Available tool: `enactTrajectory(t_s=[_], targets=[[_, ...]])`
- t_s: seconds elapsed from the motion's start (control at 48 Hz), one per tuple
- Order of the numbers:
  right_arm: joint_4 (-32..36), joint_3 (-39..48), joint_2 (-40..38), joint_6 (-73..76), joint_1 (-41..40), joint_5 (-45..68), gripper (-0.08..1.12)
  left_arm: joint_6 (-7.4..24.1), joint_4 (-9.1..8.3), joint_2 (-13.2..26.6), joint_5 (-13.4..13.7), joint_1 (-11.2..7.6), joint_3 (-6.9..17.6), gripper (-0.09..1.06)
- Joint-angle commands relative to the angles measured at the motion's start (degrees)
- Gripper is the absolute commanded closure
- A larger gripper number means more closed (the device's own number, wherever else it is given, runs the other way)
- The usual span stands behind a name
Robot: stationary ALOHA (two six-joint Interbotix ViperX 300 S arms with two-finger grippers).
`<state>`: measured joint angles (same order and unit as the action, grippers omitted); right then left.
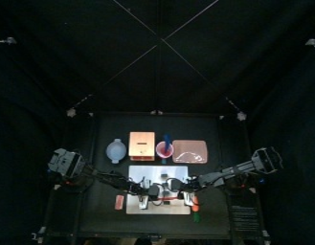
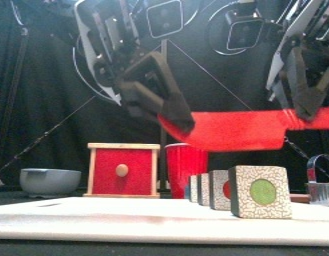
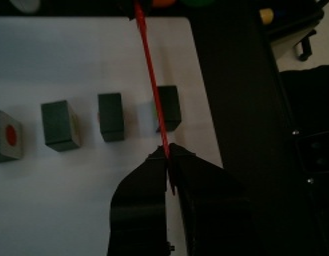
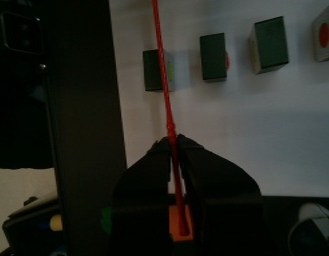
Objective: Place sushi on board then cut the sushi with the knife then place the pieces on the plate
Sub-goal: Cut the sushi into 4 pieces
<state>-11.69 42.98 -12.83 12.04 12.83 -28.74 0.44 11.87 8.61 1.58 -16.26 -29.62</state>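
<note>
Several dark green sushi pieces [image 2: 260, 192] stand in a row on the white cutting board [image 2: 127, 218], slightly apart from each other. A red toy knife [image 2: 231, 130] hangs level above them, clear of their tops. My left gripper [image 3: 166, 158] is shut on one end of the blade [image 3: 151, 70]. Shut on the other end is my right gripper [image 4: 174, 145], with the knife's handle [image 4: 180, 222] between its jaws. In the wrist views the blade shows edge-on and runs over the end piece [image 3: 168, 108] of the row [image 4: 214, 57].
Behind the board stand the wooden box with the red drawer front [image 2: 123, 170], the red cup [image 2: 184, 165] and the blue-grey bowl [image 2: 49, 181]. The pink tray [image 1: 191, 150] lies at the back right. Both arms [image 1: 83, 170] hang low over the board [image 1: 160, 182].
</note>
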Motion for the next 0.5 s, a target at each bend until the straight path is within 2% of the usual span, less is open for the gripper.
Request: enactTrajectory(t_s=[0.021,0.188,0.271,0.375,0.5], targets=[[0.0,0.35,-5.8,0.18,-1.49,-3.87,0.67,0.26,-1.49,-4.22,-0.18,0.97,0.53,0.58],[0.0,2.37,-10.81,0.18,-2.81,-6.86,0.67,0.26,-3.87,-5.8,-0.18,2.81,-0.18,0.45],[-0.35,3.96,-13.97,0.26,-3.6,-8.61,0.67,0.26,-4.83,-6.33,-0.18,3.16,-0.35,0.38],[-0.97,5.98,-17.75,0.26,-4.13,-9.67,0.67,0.26,-6.86,-7.12,-0.7,3.87,-0.79,0.29],[-2.37,8.26,-23.2,0.44,-5.27,-10.81,0.67,0.26,-8.0,-7.65,-1.41,4.48,-1.14,0.26]])
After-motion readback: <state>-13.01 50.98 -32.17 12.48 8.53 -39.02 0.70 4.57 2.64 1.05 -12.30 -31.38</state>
